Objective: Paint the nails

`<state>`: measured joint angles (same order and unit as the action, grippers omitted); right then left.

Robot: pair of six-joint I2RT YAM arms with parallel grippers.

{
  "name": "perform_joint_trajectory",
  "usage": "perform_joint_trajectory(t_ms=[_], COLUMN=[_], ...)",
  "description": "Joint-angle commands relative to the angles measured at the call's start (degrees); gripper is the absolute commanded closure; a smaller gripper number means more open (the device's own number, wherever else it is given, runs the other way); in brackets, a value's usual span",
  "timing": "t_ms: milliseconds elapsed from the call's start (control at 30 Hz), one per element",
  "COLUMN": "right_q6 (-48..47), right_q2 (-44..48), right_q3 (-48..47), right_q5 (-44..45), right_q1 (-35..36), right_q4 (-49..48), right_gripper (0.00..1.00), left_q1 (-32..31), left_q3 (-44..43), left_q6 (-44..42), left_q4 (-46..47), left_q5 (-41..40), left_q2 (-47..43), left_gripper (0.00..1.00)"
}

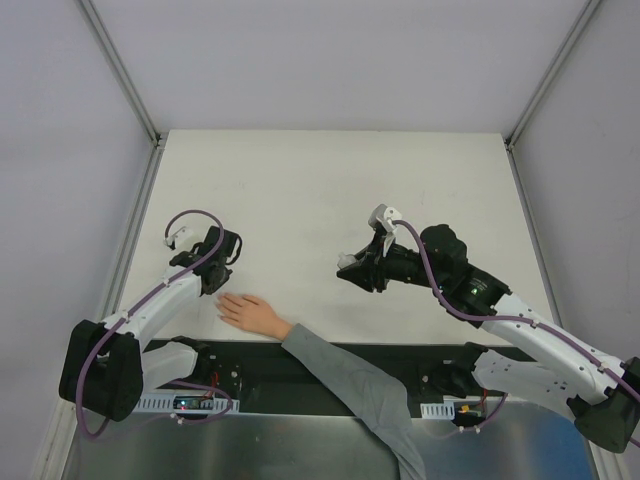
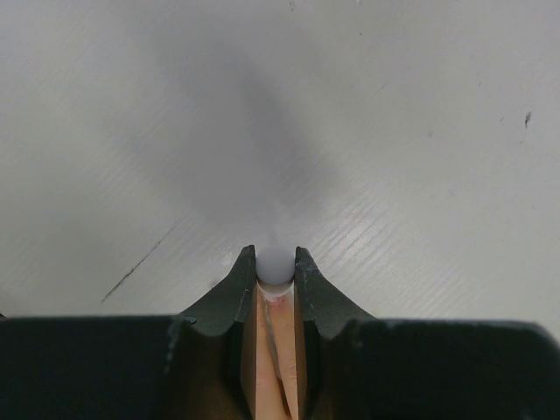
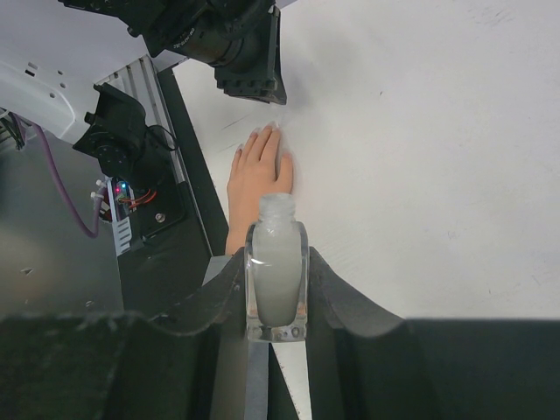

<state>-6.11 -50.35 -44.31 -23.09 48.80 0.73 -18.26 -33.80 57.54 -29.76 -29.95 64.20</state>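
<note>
The white worktop (image 1: 320,190) is bare over most of its far half. All the action sits near its near edge.

The left arm (image 1: 150,305) reaches in from the left and the right arm (image 1: 500,300) from the right.

A pale hand (image 1: 252,313) in a grey sleeve (image 1: 350,375) lies flat, palm down, between the two. Its long axis runs from the wrist on the right towards the fingertips on the left and slightly away from the bases.

The right jaws are clamped on an uncapped bottle (image 3: 276,267) of milky polish, held upright and well apart from the hand, off to its right.

The left jaws are pressed together on a small whitish rounded piece (image 2: 276,263), probably the cap that carries the brush. No bristles show, so I cannot tell which way the brush points.

The nails (image 3: 274,129) are skin-coloured and barely visible. They sit at the ends of the fingers, which point straight at the left jaws.

The left jaws hang just beyond the fingertips, so the left arm is much the nearer one. Its move looks like a short pull back and down along the finger line onto the nails, and any drift sideways would smear the skin.
</note>
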Motion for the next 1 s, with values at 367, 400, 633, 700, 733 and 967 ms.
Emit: perform_joint_trajectory(t_ms=[367,400,633,700,733,967], right_q6=[-0.22,-0.31,-0.39,-0.48,-0.4,-0.39], right_q2=[-0.1,-0.01,0.16,0.25,0.08,0.34], right_q3=[-0.16,-0.16,-0.07,-0.16,-0.07,-0.16], right_q5=[0.15,0.15,0.33,0.42,0.33,0.24], right_q1=[0.16,0.16,0.07,0.07,0.07,0.16], right_q4=[-2.93,-2.84,-2.75,-2.75,-2.84,-2.84], right_gripper=[1.0,1.0,1.0,1.0,1.0,1.0], left_q1=[0.95,0.95,0.95,0.95,0.95,0.95], left_q3=[-0.39,-0.21,-0.04,-0.12,-0.3,-0.56], left_q6=[1.26,1.35,1.88,1.7,1.61,1.96], left_q4=[-2.76,-3.02,-3.9,-3.99,-3.9,-4.34], left_q5=[0.86,0.78,0.42,0.51,0.51,0.16], left_q2=[-0.92,-1.36,-1.71,-1.63,-1.37,-0.66], left_gripper=[1.0,1.0,1.0,1.0,1.0,1.0])
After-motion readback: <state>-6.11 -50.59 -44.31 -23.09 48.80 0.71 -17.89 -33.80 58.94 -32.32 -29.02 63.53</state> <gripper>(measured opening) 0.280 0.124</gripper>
